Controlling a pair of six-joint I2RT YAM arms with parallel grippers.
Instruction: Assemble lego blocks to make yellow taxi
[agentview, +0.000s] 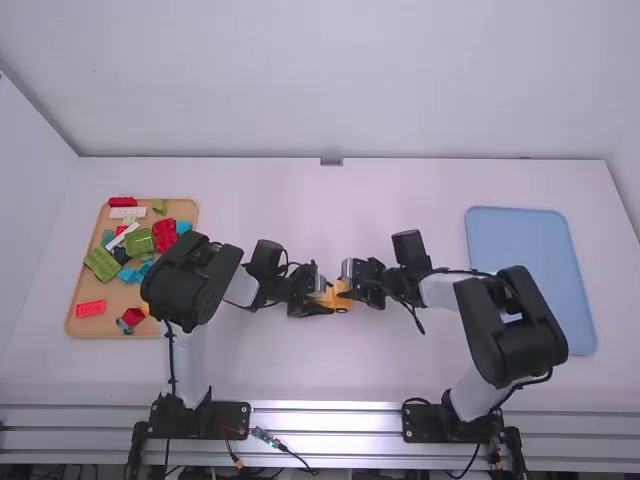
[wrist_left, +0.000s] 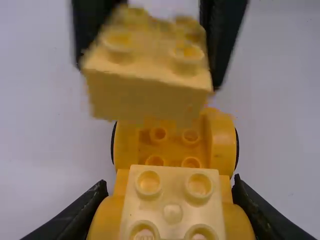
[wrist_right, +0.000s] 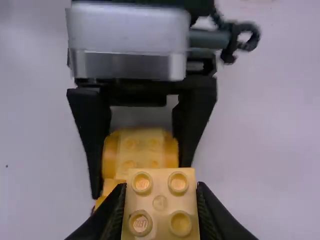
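Observation:
At the table's middle, my left gripper (agentview: 318, 290) and right gripper (agentview: 350, 283) face each other over the orange car base (agentview: 341, 306). In the left wrist view, my left gripper (wrist_left: 171, 192) is shut on the base (wrist_left: 172, 140), which has a pale yellow block (wrist_left: 172, 213) on its near end. Closer to that camera, a loose-standing yellow block (wrist_left: 145, 95) hangs between the right gripper's fingers. In the right wrist view, my right gripper (wrist_right: 160, 197) is shut on this yellow block (wrist_right: 160, 202), whose studs face the camera; beyond it the left gripper's fingers flank the base.
A wooden tray (agentview: 84, 322) of red, green, blue and white blocks stands at the left, partly behind the left arm. On the right lies a blue tray (agentview: 530, 270), beside the right arm.

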